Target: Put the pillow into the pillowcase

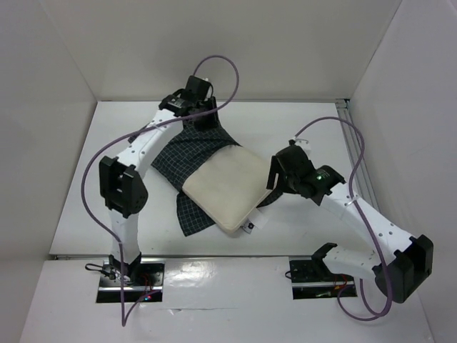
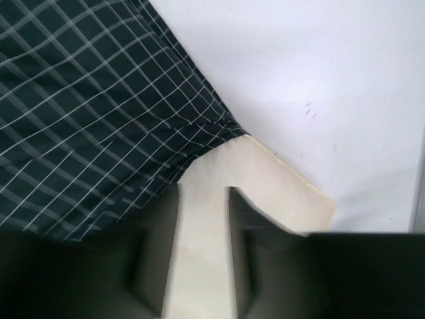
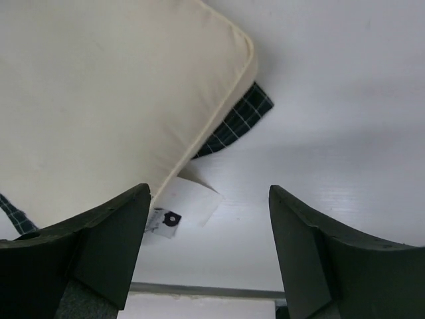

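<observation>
The cream pillow [image 1: 227, 187] lies slantwise on top of the dark checked pillowcase [image 1: 187, 148], which spreads out under it toward the far left. My left gripper [image 1: 203, 120] hangs over the case's far corner. In the left wrist view its jaws [image 2: 204, 193] stand apart, with pillow [image 2: 265, 179] showing between and beyond them and checked cloth [image 2: 86, 113] at the left. My right gripper [image 1: 275, 179] sits at the pillow's right edge. It is wide open [image 3: 208, 193] over bare table, its left finger beside the pillow [image 3: 106, 86] and the white tag [image 3: 189, 203].
White walls close in the table [image 1: 307, 136] on three sides. A metal rail [image 1: 351, 136] runs along the right side. A purple cable [image 1: 221, 68] loops above the left wrist. The near table edge [image 3: 199, 290] shows under the right gripper.
</observation>
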Motion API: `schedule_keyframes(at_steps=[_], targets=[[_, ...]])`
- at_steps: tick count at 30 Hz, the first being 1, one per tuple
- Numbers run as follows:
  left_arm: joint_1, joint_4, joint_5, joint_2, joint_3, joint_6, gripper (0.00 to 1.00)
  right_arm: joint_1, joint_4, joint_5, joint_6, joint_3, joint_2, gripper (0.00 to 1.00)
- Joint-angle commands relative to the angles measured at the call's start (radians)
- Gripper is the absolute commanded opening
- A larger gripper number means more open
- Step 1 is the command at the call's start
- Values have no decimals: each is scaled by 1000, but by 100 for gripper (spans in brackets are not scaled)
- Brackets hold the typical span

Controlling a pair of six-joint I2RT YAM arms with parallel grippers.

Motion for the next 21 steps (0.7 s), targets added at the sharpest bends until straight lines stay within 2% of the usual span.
schedule_keyframes(at_steps=[1, 2, 4, 6, 7, 8, 10, 14, 16, 21], targets=[[46, -15, -30, -155, -58, 31, 38, 0, -13, 83, -82, 134, -18, 79], [73, -15, -41, -190, -108, 19, 34, 10, 63, 35, -137, 147, -7, 77], [99, 17, -85, -327, -317, -10, 36, 77, 127, -80, -249, 195, 34, 77], [153, 59, -96, -428, -471, -32, 48, 165, 179, -94, -300, 233, 144, 77], [176, 75, -75, -529, -629, -32, 54, 279, 179, -35, -335, 255, 189, 77], [210, 94, -66, -578, -706, -32, 69, 338, 179, 10, -351, 302, 279, 79], [219, 148, -26, -705, -904, -32, 78, 457, 179, 96, -403, 366, 365, 80], [221, 258, 99, -842, -1147, -106, 82, 501, 237, 60, -479, 407, 501, 80], [187, 299, 100, -869, -1266, -157, 83, 501, 279, 50, -498, 419, 547, 81], [146, 448, 89, -880, -1443, -239, 84, 492, 320, 7, -530, 460, 675, 84]])
